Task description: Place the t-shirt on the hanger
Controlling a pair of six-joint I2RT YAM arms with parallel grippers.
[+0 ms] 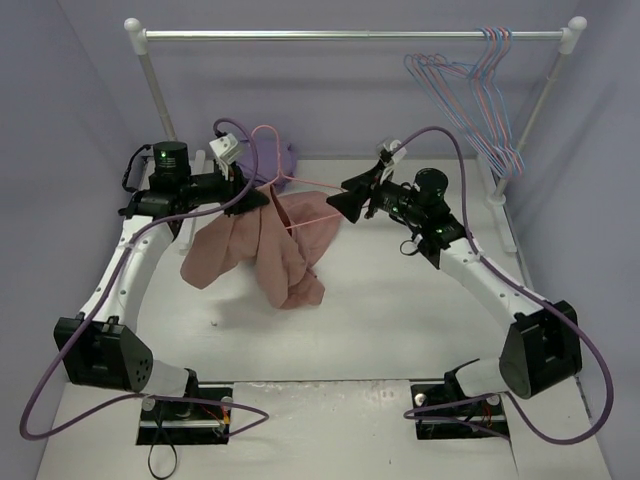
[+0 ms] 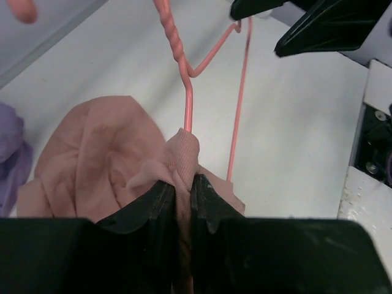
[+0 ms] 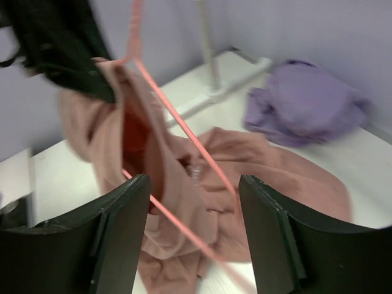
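The salmon-pink t-shirt hangs bunched above the table, part of it draped over the pale-pink wire hanger. My left gripper is shut on a fold of the t-shirt where the hanger wire runs into the cloth; its jaws pinch the fabric. My right gripper is open just right of the hanger's end. In the right wrist view the hanger wires cross the space between the open fingers, untouched, with the t-shirt behind.
A lavender garment lies at the back of the table, also in the right wrist view. A clothes rail spans the back, with several blue and pink wire hangers at its right end. A rack post stands near.
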